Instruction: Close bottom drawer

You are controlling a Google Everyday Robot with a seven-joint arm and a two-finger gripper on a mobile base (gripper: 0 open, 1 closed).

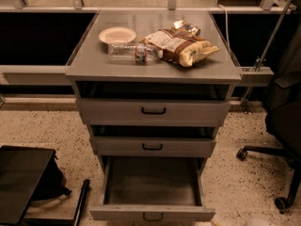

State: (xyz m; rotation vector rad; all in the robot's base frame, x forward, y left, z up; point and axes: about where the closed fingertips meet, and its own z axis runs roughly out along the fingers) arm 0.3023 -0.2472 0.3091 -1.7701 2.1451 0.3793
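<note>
The bottom drawer (153,213) of the grey metal cabinet (75,72) is pulled far out toward me. Its long plain tray (153,180) is empty, and its slim front with a small black loop handle (153,217) lies at the bottom edge of the camera view. The middle drawer (153,146) and the top drawer (153,111) each stick out a little. My gripper is out of view. Only a pale sliver of the arm (235,221) shows at the bottom edge, just right of the drawer front.
On the cabinet top lie a paper bowl (117,34), a plastic bottle (131,52) and chip bags (181,46). An office chair base (277,164) stands at the right. A black case (21,182) and a bag lie on the speckled floor at the left.
</note>
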